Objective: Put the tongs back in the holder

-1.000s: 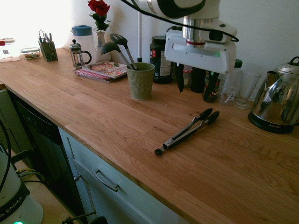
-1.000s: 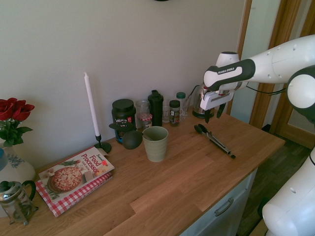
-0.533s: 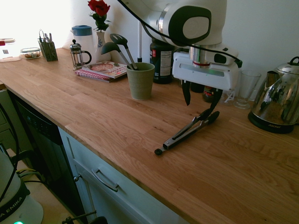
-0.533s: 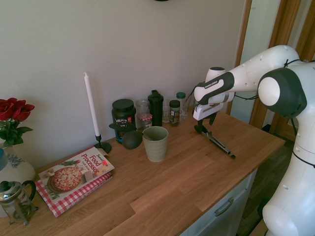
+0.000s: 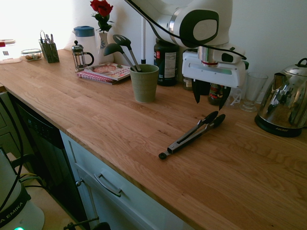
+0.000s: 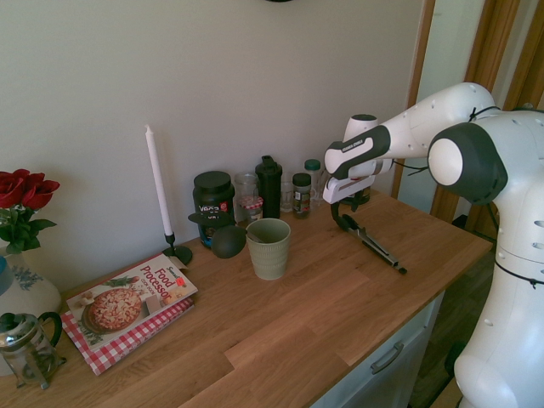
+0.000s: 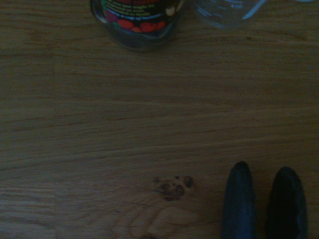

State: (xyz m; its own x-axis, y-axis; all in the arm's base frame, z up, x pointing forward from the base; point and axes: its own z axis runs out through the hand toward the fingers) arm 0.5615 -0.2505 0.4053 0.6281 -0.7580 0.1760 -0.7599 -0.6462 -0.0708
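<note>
The silver tongs (image 5: 192, 135) lie flat on the wooden counter, with their black tips toward the back wall and the small end knob toward the front edge. My gripper (image 5: 209, 99) hangs open well above and slightly behind those black tips, touching nothing. In the second exterior view the gripper (image 6: 350, 206) hovers over the far end of the tongs (image 6: 374, 246). The wrist view shows the two black rounded tips of the tongs (image 7: 239, 199) on the wood. The sage-green holder (image 5: 144, 82) stands upright to the left of the tongs and holds two dark ladles (image 5: 122, 48).
Jars and bottles (image 5: 165, 62) line the wall behind the gripper, with a glass (image 5: 252, 91) and a steel kettle (image 5: 283, 103) to the right. A cookbook (image 5: 108, 72), French press (image 5: 81, 55), rose vase (image 5: 102, 28) and pen caddy (image 5: 49, 50) stand far left.
The gripper has come down and shifted toward the back wall, to above the tongs' black tips. It stays open, and the tongs have not moved.
</note>
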